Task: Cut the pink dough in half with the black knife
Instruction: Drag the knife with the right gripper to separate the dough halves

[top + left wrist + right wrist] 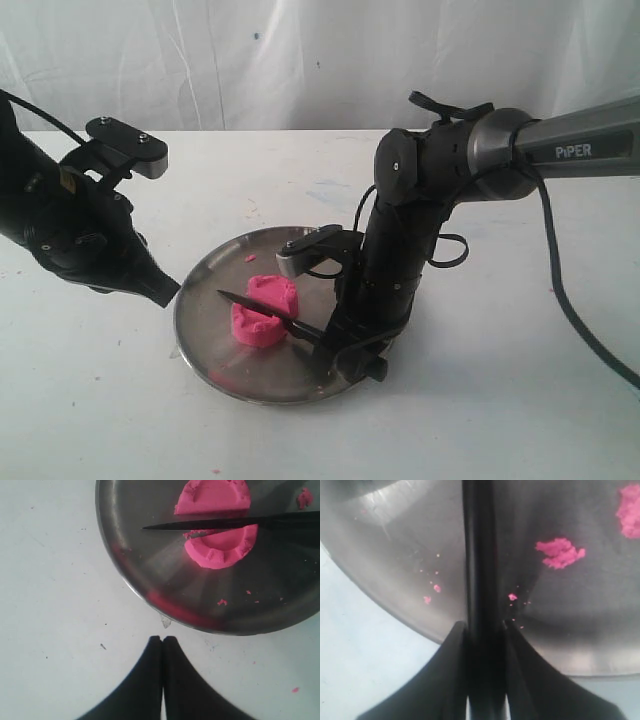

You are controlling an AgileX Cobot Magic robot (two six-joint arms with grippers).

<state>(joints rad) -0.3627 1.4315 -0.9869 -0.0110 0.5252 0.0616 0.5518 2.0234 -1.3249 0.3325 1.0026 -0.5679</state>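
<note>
Where the knife (262,308) lies across it, the dough (264,311) shows as two pink lumps on either side of the blade, sitting near the middle of a round steel plate (215,290). In the left wrist view the blade (210,525) runs straight between the two pieces (220,544), its tip reaching past them over bare metal. The right gripper (483,630) clamps the black handle between its fingers (452,645), at the plate's rim. The left gripper (162,641) sits off the plate, over the table, with its fingers pressed together and nothing between them.

Pink crumbs (561,551) are scattered over the plate, and a few specks lie on the table beside it. The plate stands on a white table (120,400), lightly scuffed and marked, with a creased white cloth (300,60) hung behind it.

In the exterior view the right arm hides the handle and the plate's near right edge. The right wrist view is blurred and cuts off the dough but for a pink patch at its edge. Whether the two pieces are fully parted under the blade cannot be told.
</note>
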